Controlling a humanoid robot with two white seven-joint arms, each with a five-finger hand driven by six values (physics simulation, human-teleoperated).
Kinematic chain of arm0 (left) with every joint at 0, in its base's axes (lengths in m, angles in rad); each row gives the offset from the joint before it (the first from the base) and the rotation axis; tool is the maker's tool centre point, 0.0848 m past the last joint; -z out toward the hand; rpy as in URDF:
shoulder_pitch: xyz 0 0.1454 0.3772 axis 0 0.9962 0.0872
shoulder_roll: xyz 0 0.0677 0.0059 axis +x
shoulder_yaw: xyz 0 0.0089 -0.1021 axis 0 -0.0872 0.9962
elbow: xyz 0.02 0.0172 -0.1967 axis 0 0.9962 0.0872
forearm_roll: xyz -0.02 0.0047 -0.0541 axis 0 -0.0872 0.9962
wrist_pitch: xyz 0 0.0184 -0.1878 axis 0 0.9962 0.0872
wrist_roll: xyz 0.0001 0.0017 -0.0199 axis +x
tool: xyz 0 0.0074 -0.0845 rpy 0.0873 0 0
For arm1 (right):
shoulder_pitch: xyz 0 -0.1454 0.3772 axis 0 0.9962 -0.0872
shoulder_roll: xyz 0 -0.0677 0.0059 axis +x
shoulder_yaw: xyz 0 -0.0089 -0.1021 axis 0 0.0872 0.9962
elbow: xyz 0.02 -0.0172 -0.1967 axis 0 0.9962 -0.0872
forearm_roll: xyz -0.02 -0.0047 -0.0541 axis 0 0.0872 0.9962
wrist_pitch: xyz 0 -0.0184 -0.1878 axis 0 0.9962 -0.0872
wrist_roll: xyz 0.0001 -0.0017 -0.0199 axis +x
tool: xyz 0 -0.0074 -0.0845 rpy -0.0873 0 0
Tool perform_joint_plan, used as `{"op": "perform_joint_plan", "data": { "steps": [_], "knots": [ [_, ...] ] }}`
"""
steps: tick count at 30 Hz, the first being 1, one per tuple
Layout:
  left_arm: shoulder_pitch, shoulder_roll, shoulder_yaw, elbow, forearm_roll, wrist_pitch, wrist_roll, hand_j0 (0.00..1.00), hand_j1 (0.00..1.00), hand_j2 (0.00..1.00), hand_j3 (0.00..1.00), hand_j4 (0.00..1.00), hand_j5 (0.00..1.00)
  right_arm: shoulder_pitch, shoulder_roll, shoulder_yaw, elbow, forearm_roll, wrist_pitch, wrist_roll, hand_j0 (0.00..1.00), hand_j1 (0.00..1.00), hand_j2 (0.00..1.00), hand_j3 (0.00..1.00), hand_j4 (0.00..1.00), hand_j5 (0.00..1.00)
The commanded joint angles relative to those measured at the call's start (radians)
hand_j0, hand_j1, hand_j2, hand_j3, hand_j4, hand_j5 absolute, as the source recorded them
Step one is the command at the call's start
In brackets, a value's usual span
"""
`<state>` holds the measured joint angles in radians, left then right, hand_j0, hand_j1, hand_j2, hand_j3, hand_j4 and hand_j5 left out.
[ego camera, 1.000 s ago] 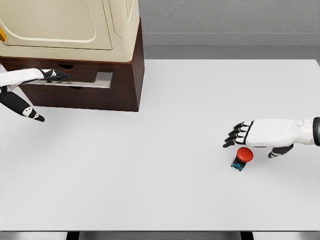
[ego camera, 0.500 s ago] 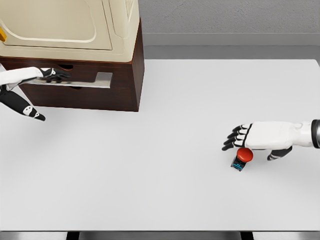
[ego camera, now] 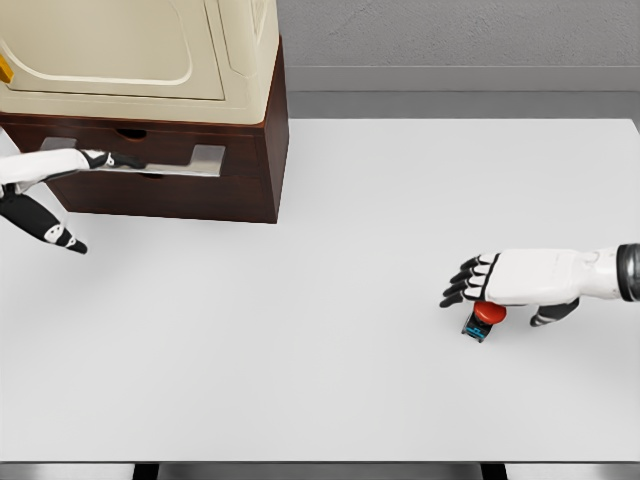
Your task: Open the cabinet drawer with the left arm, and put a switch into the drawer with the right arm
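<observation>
The dark brown cabinet stands at the back left with a cream appliance on top. Its upper drawer is shut and shows a grey handle on its front. My left hand lies at that drawer's front, its dark fingers stretched along the handle and the thumb spread well below. The switch, a red button on a small dark base, sits on the white table at the right. Directly over it hovers my right hand, fingers straight and pointing left, partly covering the button.
The white table runs to a front edge at the bottom of the view. A grey wall runs behind it. The cream appliance overhangs the cabinet top.
My right hand has dropped lower and slid slightly left, now covering more of the red button. My left forearm has sunk a little while its fingers stay at the drawer front.
</observation>
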<state>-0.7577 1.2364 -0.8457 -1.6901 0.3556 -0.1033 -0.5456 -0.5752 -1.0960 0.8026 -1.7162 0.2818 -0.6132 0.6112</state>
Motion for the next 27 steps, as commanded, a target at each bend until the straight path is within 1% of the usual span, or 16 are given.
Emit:
{"op": "perform_joint_plan", "data": {
  "steps": [1, 3, 8, 10, 13, 23, 24, 27],
  "knots": [
    [0.000, 0.009, -0.009, -0.006, -0.001, -0.012, -0.007, 1.00, 1.00, 1.00, 1.00, 1.00, 1.00, 0.000, 0.002, 0.003, -0.003, -0.004, 0.002, 0.000, 1.00, 1.00, 1.00, 1.00, 1.00, 1.00],
    [0.000, 0.009, -0.009, -0.008, -0.001, -0.013, -0.010, 1.00, 1.00, 1.00, 1.00, 1.00, 1.00, 0.000, 0.002, 0.003, -0.005, -0.004, 0.002, 0.000, 1.00, 1.00, 1.00, 1.00, 1.00, 1.00],
    [0.001, 0.044, -0.021, -0.017, 0.002, -0.055, -0.019, 1.00, 1.00, 1.00, 1.00, 1.00, 1.00, 0.000, 0.005, 0.004, -0.005, -0.004, 0.002, 0.000, 1.00, 1.00, 1.00, 1.00, 1.00, 1.00],
    [0.001, 0.052, -0.021, -0.017, 0.011, -0.067, -0.037, 1.00, 1.00, 1.00, 1.00, 1.00, 1.00, 0.002, 0.008, 0.004, -0.005, -0.004, 0.002, 0.000, 1.00, 1.00, 1.00, 1.00, 1.00, 1.00],
    [0.009, 0.086, -0.023, -0.049, 0.014, -0.081, -0.037, 1.00, 1.00, 1.00, 1.00, 1.00, 1.00, 0.008, 0.011, 0.006, -0.005, -0.004, 0.002, 0.000, 1.00, 1.00, 1.00, 1.00, 1.00, 1.00],
    [0.017, 0.110, -0.033, -0.054, 0.016, -0.111, -0.037, 1.00, 1.00, 1.00, 1.00, 1.00, 1.00, 0.008, 0.019, 0.004, -0.003, -0.004, 0.002, 0.000, 1.00, 1.00, 1.00, 1.00, 1.00, 1.00],
    [0.018, 0.113, -0.047, -0.054, 0.016, -0.128, -0.037, 1.00, 1.00, 1.00, 1.00, 1.00, 1.00, 0.006, 0.019, 0.004, -0.003, -0.004, 0.002, 0.000, 1.00, 1.00, 1.00, 1.00, 1.00, 1.00],
    [0.023, 0.130, -0.050, -0.054, 0.016, -0.153, -0.037, 1.00, 1.00, 1.00, 1.00, 1.00, 1.00, 0.006, 0.019, 0.004, -0.002, -0.004, 0.002, 0.000, 1.00, 1.00, 1.00, 1.00, 1.00, 1.00]
  ]
}}
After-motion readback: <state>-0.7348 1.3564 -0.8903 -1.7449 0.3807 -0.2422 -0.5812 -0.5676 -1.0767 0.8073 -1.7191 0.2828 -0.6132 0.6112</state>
